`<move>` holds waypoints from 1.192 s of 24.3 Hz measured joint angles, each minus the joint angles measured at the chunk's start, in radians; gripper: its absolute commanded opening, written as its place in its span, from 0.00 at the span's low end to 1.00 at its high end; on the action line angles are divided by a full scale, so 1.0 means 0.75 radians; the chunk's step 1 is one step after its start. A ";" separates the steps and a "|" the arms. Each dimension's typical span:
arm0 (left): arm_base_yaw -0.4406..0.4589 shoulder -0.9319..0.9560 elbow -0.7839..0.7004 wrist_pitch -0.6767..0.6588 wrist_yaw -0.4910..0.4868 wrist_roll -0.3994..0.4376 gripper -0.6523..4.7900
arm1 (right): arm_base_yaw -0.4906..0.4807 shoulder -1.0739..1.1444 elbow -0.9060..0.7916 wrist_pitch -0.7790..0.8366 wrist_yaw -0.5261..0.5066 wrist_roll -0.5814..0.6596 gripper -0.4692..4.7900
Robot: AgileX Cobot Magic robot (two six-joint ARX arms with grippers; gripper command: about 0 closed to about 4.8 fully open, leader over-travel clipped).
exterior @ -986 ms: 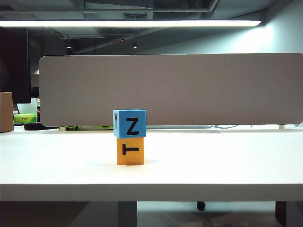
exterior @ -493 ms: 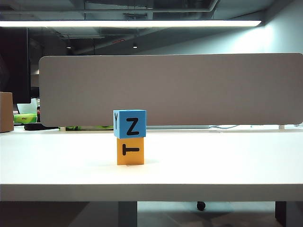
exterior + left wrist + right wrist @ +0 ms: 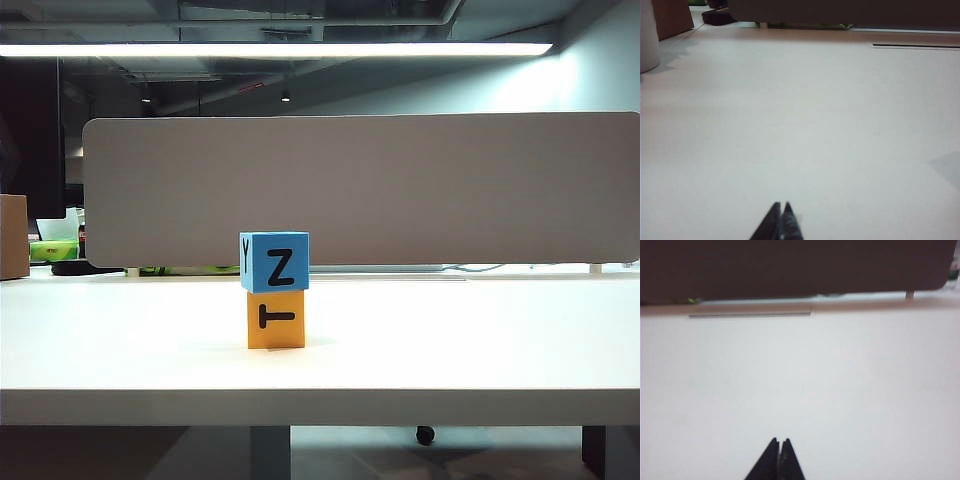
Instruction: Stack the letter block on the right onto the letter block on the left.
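In the exterior view a blue letter block (image 3: 274, 261) with a black Z sits squarely on top of an orange letter block (image 3: 276, 319) marked T, near the middle of the white table (image 3: 450, 340). No arm or gripper shows in that view. My left gripper (image 3: 781, 204) is shut and empty, its tips together above bare tabletop in the left wrist view. The right gripper (image 3: 779, 440) is likewise shut with nothing in it, over bare table in the right wrist view. Neither wrist view shows the blocks.
A grey partition panel (image 3: 360, 190) runs along the table's far edge. A brown box (image 3: 13, 236) stands at the far left, also seen as the brown box (image 3: 672, 17) beside a white cylinder (image 3: 649, 35). A narrow slot (image 3: 750, 315) lies in the tabletop near the partition.
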State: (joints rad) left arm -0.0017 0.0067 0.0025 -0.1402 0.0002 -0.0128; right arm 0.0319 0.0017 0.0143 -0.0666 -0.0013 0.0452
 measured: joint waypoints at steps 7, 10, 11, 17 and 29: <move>0.000 0.000 0.000 0.000 0.000 -0.001 0.11 | -0.001 0.001 -0.013 -0.041 0.003 0.000 0.13; -0.001 0.000 0.000 0.000 0.000 0.000 0.11 | -0.001 0.001 -0.013 -0.041 0.000 0.001 0.13; -0.001 0.000 0.000 0.000 0.000 -0.001 0.11 | -0.001 0.000 -0.013 -0.041 0.000 0.001 0.13; -0.001 0.000 0.000 0.000 0.000 0.000 0.11 | -0.001 0.000 -0.013 -0.040 0.001 0.001 0.13; -0.001 0.000 0.000 0.000 0.000 -0.001 0.11 | 0.000 0.001 -0.013 -0.040 0.001 0.001 0.13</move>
State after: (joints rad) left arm -0.0021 0.0067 0.0025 -0.1402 0.0002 -0.0132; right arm 0.0319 0.0021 0.0048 -0.0967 -0.0010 0.0460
